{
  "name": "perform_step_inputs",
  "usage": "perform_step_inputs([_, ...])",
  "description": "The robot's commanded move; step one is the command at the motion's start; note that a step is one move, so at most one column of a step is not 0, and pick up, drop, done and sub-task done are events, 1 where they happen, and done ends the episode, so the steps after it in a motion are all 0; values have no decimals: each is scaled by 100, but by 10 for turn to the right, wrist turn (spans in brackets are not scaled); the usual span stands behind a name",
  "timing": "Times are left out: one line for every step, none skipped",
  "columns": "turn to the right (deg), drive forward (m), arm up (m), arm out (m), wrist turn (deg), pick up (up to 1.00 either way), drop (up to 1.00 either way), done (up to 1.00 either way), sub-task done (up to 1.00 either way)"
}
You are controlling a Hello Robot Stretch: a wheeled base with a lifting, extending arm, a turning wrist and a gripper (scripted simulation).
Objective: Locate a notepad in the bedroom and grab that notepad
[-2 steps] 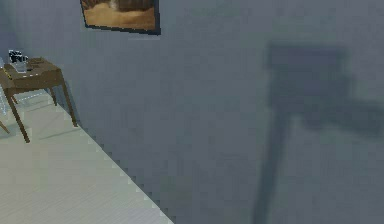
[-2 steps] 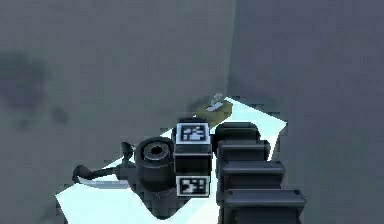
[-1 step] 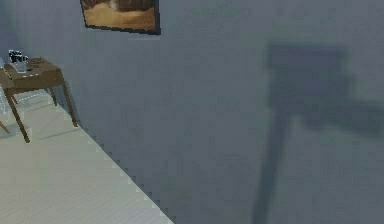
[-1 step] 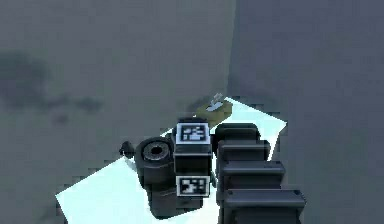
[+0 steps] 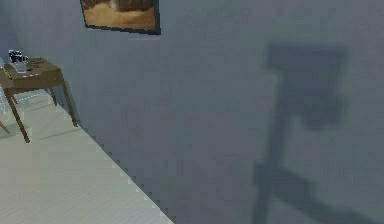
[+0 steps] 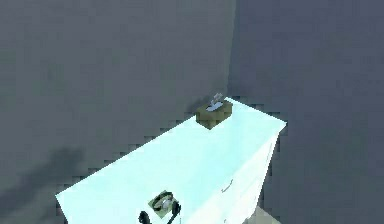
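**Fig. Search stage, notepad prob. in view.**

(a) Fwd view. Grey wall (image 5: 210, 100) runs across most of the frame, w/ a framed picture (image 5: 121, 14) at the top edge. At the fwd view's left stands a small wooden side table (image 5: 42, 72) on pale floor (image 5: 60, 180). On its top, toward the left end, lies a dark small thing (image 5: 16, 57), too small to name.

(b) Arm side view. A white cabinet (image 6: 195, 165) has its long axis running from the view's lower left to upper right. Its far end sits near the room corner. Two things rest on top:
- An olive box (image 6: 214, 113) w/ something pale sticking out of its top, at the far end. It reads as a tissue box, not a pad.
- A flat, square greenish thing with a dark ring-like pattern (image 6: 160, 208) at the near end, close to the bottom edge. Its shape fits a pad.

Notepad: it prob. lies on the cabinet. The cabinet carries a flat pad-like shape at its near end.

Gripper: you can't tell whether it's spread, pressed together or gripping anything.

Key relation (judgement): of the two candidate surfaces, the cabinet lies on the arm's reach side, and the side table lies ahead and off to the fwd view's left. The likely notepad is on the cabinet, so on that reach side. Risk: taking the olive box for the target.
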Motion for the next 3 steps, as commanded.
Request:
perform_step_inputs([0,0,0,0,0,100,0,0,0])
perform_step_inputs([0,0,10,0,0,0,0,0,0])
perform_step_inputs([0,0,0,0,0,0,0,100,0])
